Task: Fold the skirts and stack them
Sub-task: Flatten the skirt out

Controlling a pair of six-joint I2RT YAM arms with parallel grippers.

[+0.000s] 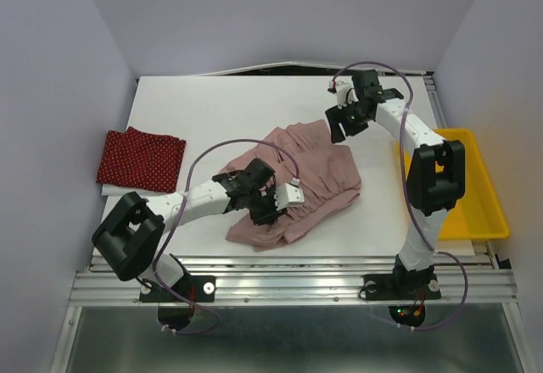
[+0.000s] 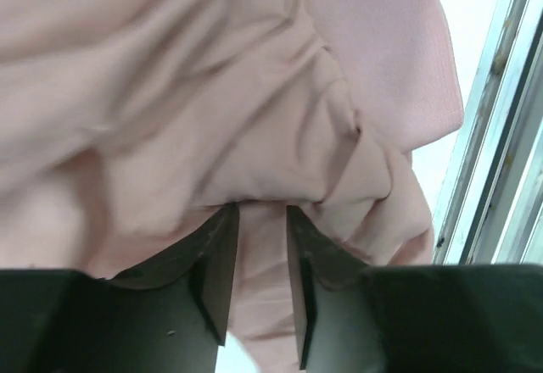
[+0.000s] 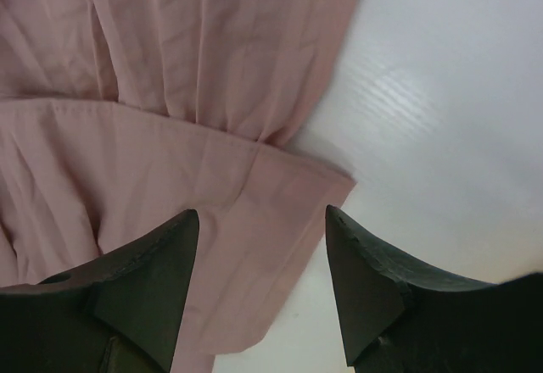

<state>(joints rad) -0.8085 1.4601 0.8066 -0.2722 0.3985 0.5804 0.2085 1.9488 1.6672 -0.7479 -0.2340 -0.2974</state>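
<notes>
Cloth fills the left wrist view. The left fingers point(image 2: 222, 254) are parting around a bunched fold of the pink skirt point(image 1: 310, 178), with only a thin strip of fabric showing between them. From above, these left fingers point(image 1: 267, 203) sit at the near left part of that skirt, which lies crumpled and partly doubled over in the middle of the white bench point(image 1: 212, 110).

The right fingers point(image 1: 338, 131) hover at the skirt's far right corner. The right wrist view shows these right fingers point(image 3: 161, 254) spread wide and released, the pink skirt point(image 3: 170, 161) lying flat below them with its hem corner in the gap between them.

The red polka-dot skirt point(image 1: 140, 159) lies folded at the left edge of the bench, well apart from the pink one. A yellow tray point(image 1: 485, 195) sits at the right edge.
</notes>
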